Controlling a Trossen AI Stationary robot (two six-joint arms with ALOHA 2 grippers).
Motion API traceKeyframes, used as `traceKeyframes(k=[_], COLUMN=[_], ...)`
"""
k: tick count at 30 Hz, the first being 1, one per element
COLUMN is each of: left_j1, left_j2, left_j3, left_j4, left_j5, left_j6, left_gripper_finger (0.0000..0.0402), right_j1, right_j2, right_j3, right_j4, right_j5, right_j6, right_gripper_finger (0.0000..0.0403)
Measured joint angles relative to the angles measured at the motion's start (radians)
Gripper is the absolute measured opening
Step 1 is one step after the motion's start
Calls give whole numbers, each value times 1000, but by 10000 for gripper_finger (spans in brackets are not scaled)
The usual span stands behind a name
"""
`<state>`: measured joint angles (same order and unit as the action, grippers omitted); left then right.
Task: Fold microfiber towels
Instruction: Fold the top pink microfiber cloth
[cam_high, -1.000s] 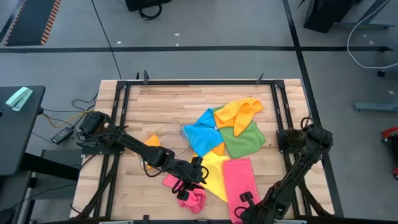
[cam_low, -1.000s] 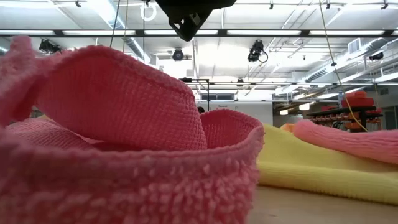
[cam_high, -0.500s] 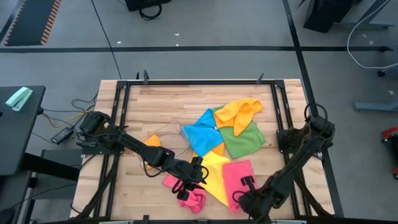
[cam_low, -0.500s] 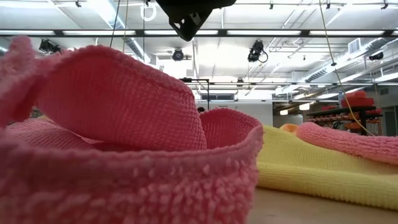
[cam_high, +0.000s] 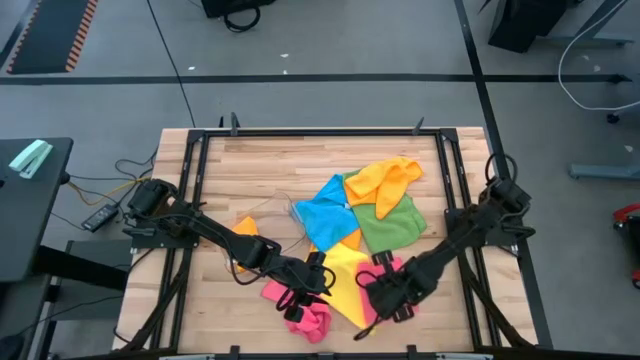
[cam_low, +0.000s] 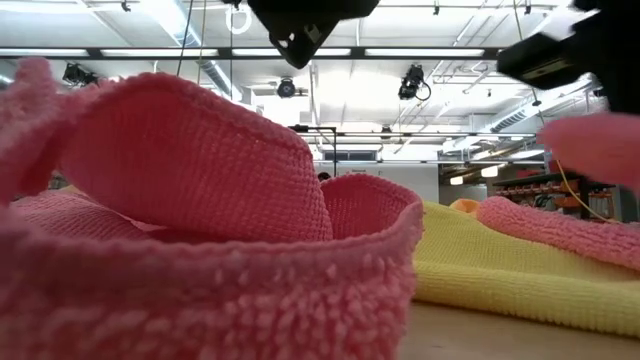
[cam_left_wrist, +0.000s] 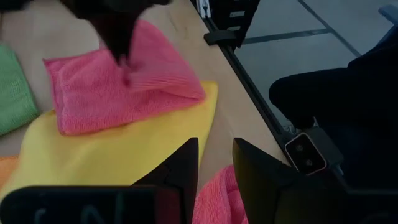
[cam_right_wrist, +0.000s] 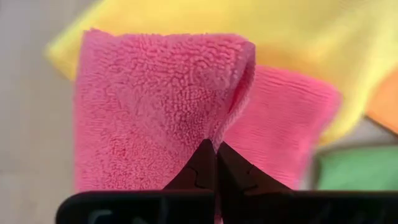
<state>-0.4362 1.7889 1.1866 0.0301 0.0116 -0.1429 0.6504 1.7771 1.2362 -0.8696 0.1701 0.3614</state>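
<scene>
Several microfiber towels lie around the table's middle: blue (cam_high: 325, 215), orange (cam_high: 385, 180), green (cam_high: 395, 228) and yellow (cam_high: 345, 275). A pink towel (cam_left_wrist: 93, 99) rests partly on the yellow one, and my right gripper (cam_high: 378, 292) is shut on its raised end. A second, crumpled pink towel (cam_high: 303, 318) sits near the front edge and fills the low view (cam_low: 200, 200). My left gripper (cam_high: 305, 285) hangs just above it, its fingers (cam_left_wrist: 186, 165) a little apart with nothing between the tips. My right gripper pinches the pink towel's lifted end (cam_right_wrist: 214, 127) between its two fingertips, coming steeply from above. The cloth curls over on both sides of the fingers; one layer or several, I cannot tell. This end (cam_left_wrist: 158, 78) is doubled over the rest, which lies flat.
A small orange cloth (cam_high: 245, 228) lies beside the left arm. Black frame rails (cam_high: 195, 180) run along the table's left, right and far sides. Bare wood (cam_high: 260, 165) shows at the far left of the table.
My right gripper has gone from the near edge toward the table's middle and up a little, tipping more steeply down. It carried the pink towel's near end over the rest of it. The towel now lies doubled and shorter; its far part has stayed in place.
</scene>
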Motion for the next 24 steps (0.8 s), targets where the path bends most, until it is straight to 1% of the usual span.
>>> traceKeyframes(k=[5,9,14,16,20,23,24], left_j1=[0,0,0,0,0,0,0], left_j2=[0,0,0,0,0,0,0], left_j3=[0,0,0,0,0,0,0], left_j4=[-32,-36,-38,-38,-38,-38,-38], left_j5=[0,0,0,0,0,0,0], left_j6=[0,-1,-3,-3,-3,-3,-3], left_gripper_finger=[107,107,107,107,107,107,107], right_j1=[-45,-79,-115,-124,-127,-127,-127], right_j2=[0,-1,0,0,0,0,-1], right_j3=[0,-30,-99,-111,-116,-113,-104], right_j4=[-53,-57,-8,27,54,41,9], right_j5=[22,36,57,62,74,85,86], right_j6=[-41,-60,-68,-73,-103,-103,-102], right_gripper_finger=[3,3,10,25,69,101,110])
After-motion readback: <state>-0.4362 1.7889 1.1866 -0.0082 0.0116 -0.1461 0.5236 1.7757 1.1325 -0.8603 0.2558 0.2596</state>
